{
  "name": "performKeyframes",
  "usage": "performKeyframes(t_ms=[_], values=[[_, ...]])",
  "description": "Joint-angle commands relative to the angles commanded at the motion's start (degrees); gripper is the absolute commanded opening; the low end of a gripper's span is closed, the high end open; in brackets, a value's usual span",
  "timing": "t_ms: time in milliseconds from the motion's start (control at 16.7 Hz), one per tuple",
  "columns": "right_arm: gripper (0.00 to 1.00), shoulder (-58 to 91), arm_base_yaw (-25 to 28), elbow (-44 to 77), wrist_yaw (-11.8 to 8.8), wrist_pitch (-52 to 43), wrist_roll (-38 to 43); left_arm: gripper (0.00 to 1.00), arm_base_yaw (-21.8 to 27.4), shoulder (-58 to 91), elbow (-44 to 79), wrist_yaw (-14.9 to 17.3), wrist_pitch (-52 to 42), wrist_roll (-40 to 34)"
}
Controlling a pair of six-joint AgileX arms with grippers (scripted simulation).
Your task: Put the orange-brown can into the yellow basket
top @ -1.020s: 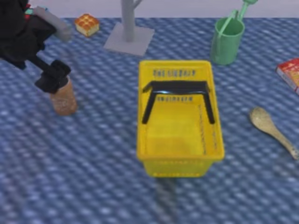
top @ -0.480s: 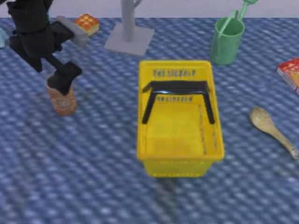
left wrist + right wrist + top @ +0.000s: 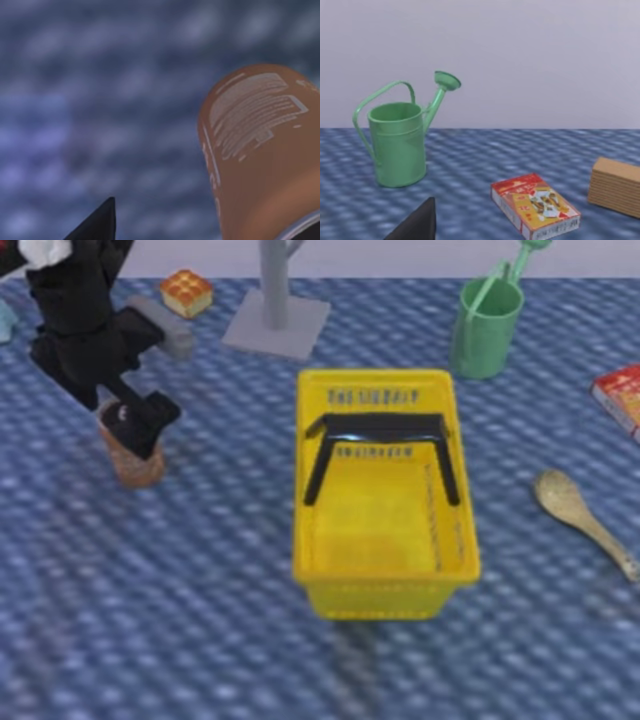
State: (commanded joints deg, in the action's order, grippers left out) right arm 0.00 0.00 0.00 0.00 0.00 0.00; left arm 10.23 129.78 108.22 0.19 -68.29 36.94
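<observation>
The orange-brown can (image 3: 134, 462) stands upright on the blue cloth at the left, well apart from the yellow basket (image 3: 384, 590) in the middle. My left gripper (image 3: 140, 423) hangs right over the can's top and hides it in the top view. In the left wrist view the can (image 3: 260, 155) fills one side with its pale markings, and one dark fingertip (image 3: 98, 226) stands clear of it with cloth between them. The gripper is open and holds nothing. The basket's black handle (image 3: 380, 427) lies folded across its far half. My right arm is out of the top view.
An orange-yellow cube (image 3: 186, 292) and a grey stand (image 3: 276, 320) sit at the back. A green watering can (image 3: 486, 325), a red card box (image 3: 620, 395) and a spoon (image 3: 580, 512) lie on the right. A brown block (image 3: 615, 186) shows in the right wrist view.
My left arm has swung from the can's left side to above it, and the gripper now sits over its top. The can and basket have not moved.
</observation>
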Motion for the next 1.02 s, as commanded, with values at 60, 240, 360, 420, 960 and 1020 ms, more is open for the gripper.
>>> performKeyframes(t_ms=[60,240,360,420,960,1020], values=[[1.00,0.0,0.0,0.0,0.0,0.0,0.0,1.00,0.0,0.3,-1.4,0.0,1.8,0.0],[1.00,0.0,0.0,0.0,0.0,0.0,0.0,1.00,0.0,0.9,-3.6,0.0,4.4,0.0],[1.00,0.0,0.0,0.0,0.0,0.0,0.0,1.00,0.0,0.9,-3.6,0.0,4.4,0.0],[1.00,0.0,0.0,0.0,0.0,0.0,0.0,1.00,0.0,0.9,-3.6,0.0,4.4,0.0],[1.00,0.0,0.0,0.0,0.0,0.0,0.0,0.32,0.0,0.9,-3.6,0.0,4.4,0.0],[1.00,0.0,0.0,0.0,0.0,0.0,0.0,0.25,0.0,0.9,-3.6,0.0,4.4,0.0]])
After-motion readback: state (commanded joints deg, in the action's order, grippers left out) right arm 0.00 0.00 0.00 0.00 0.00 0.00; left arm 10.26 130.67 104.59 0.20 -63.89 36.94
